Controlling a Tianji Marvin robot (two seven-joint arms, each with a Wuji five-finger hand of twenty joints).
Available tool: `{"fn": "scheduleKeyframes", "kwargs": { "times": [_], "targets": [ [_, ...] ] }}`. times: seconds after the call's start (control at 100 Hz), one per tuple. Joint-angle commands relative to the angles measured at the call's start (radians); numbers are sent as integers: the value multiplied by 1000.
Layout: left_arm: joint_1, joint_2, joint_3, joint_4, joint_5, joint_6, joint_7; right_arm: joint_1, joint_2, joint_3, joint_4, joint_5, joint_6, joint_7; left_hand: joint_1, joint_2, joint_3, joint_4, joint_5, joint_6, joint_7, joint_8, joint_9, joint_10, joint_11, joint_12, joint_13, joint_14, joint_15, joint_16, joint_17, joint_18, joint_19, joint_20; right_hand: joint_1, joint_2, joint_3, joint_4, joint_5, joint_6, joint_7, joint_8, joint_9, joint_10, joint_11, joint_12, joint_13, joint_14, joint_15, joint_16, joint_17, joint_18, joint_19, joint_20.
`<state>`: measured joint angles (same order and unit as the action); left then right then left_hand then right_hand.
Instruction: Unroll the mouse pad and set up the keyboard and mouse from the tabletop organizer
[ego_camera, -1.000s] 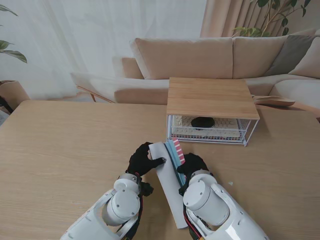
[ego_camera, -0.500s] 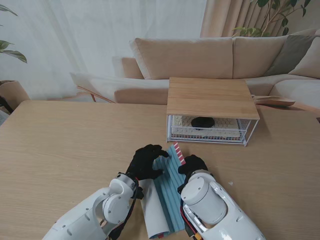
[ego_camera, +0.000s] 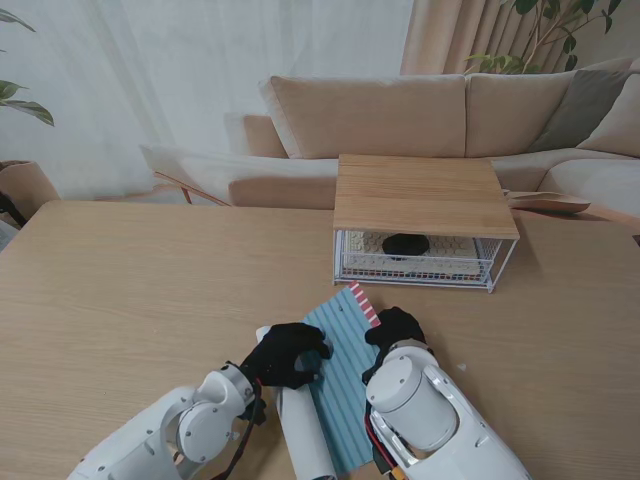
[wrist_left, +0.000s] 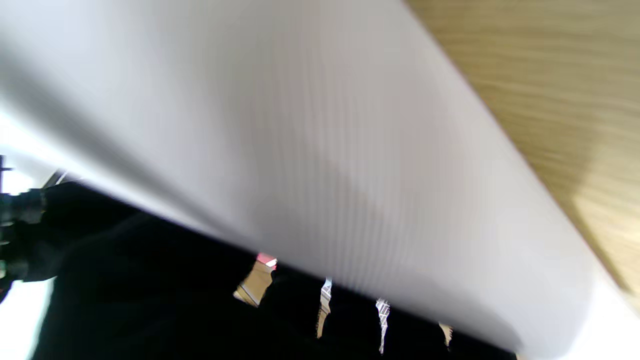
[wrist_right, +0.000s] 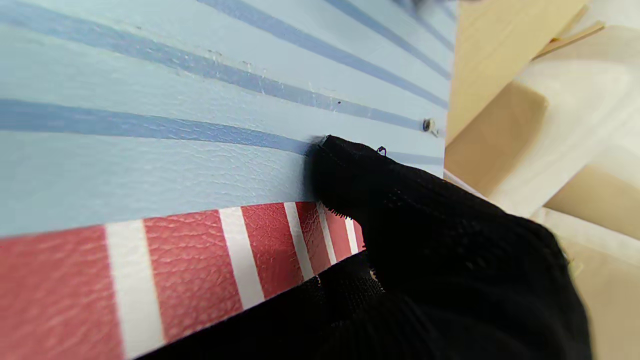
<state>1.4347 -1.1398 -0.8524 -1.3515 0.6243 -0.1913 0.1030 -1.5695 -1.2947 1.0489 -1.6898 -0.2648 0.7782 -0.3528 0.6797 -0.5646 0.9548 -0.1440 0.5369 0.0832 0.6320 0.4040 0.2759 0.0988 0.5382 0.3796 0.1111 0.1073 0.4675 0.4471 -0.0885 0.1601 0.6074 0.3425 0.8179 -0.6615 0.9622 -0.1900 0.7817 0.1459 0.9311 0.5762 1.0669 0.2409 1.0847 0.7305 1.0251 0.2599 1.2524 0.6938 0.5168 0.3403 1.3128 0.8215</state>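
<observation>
Left robot hand (ego_camera: 285, 355): fingers draped over the white roll (ego_camera: 300, 430), pressing it, not clearly gripping.
Mouse pad (ego_camera: 340, 385): half unrolled on the desk (ego_camera: 130, 290) between both hands; seemingly soft, light and springy, best taken along the roll and the free edge.
Right robot hand (ego_camera: 393, 328): fingers curled, pinching the red-striped edge (wrist_right: 175, 260).
Organizer (ego_camera: 425, 215): farther right; keyboard (ego_camera: 410, 250) and mouse (ego_camera: 405, 243) half hidden behind wire.
Unclear: left wrist view blurred.

Home living room, beige sofa (ego_camera: 400, 115), curtains (ego_camera: 455, 35), houseplant (ego_camera: 555, 30)
</observation>
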Motion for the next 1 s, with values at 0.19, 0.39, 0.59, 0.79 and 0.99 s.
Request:
{"fn": "scheduleKeyframes", "kwargs": {
  "times": [0.19,0.39,0.59,0.79,0.99],
  "targets": [
    [35,70,-126,-59,104,-99,-114,-23,-15,37,2,-17,-25,-49,54,66,-4,34,43,-59,-5,-11,34,-71,-9,3,7,-60,23,-24,18,80,16,-26,61,59,56,-3,-13,-33,51,42,11,34,13,3,46,13,-7,-10,31,-20,45,-14],
    [12,74,-153,-64,120,-87,-140,-43,-20,66,-2,-36,-48,-98,60,67,-18,25,51,-71,-11,-17,35,-73,-20,-2,8,-61,17,-35,19,78,5,-33,57,81,46,0,-32,-39,52,52,-1,13,13,0,49,-10,-26,-19,45,-27,35,-29],
    [-32,68,-117,-51,116,-56,-131,-85,-28,105,-16,-53,-65,-159,75,66,-47,-5,67,-84,-4,-22,36,-74,-22,-3,8,-63,15,-40,20,78,2,-35,74,133,-9,9,-84,-38,58,66,-41,-2,14,-7,24,-31,-60,-27,37,-39,2,-58],
    [-47,76,-116,-65,141,-90,-154,-110,-32,131,-28,-55,-70,-186,115,88,-118,-42,100,-144,5,-42,61,-89,-30,-8,16,-72,17,-43,19,80,-5,-38,73,148,-23,9,-102,-42,70,63,-56,-5,22,-13,9,-37,-66,-28,26,-47,-11,-68],
    [-3,71,-169,-122,118,-71,-152,-116,-38,133,-29,-44,-72,-198,143,126,-146,-34,80,-127,-14,-56,60,-82,-37,-10,17,-72,11,-48,21,83,-15,-43,75,148,-28,11,-103,-45,77,53,-61,-1,29,-16,0,-34,-58,-24,15,-53,-8,-70]
  ]
}}
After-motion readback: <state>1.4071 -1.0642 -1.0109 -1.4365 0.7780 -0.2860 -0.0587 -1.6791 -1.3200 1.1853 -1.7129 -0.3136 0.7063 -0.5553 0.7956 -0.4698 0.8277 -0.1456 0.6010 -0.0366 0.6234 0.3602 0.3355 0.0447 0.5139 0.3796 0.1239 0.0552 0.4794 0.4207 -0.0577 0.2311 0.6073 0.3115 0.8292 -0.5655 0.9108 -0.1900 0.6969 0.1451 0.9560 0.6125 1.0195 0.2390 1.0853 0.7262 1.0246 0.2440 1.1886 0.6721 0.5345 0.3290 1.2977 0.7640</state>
